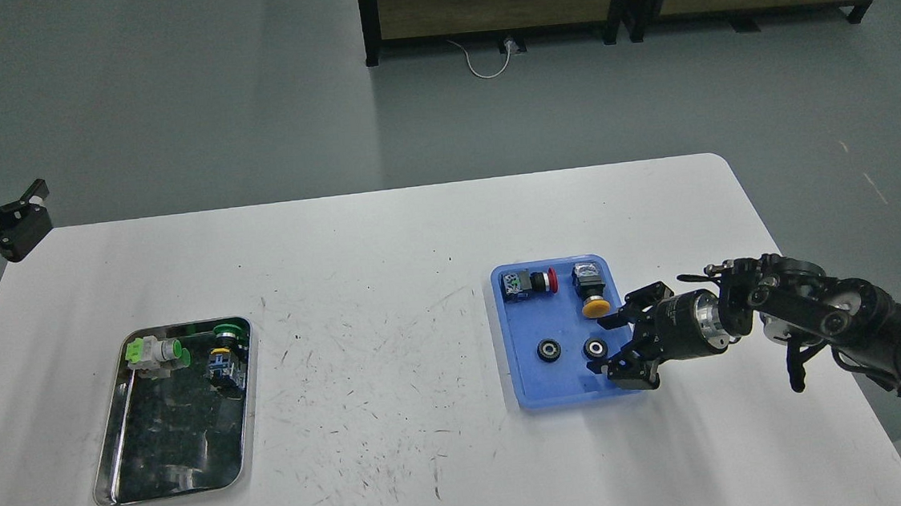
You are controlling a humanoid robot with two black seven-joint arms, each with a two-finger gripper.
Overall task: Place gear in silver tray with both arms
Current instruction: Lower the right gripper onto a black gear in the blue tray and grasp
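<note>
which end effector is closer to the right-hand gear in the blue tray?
Right. The right end effector is open at the blue tray's right edge, just beside that gear. The left end effector is off the table's far left corner, well away.

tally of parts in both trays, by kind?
Push-button switches: 4 (green-headed white one and green-capped one in the silver tray; red-capped and yellow-capped in the blue tray)
Gears, small black rings: 2 (), both in the blue tray
Total: 6
</note>
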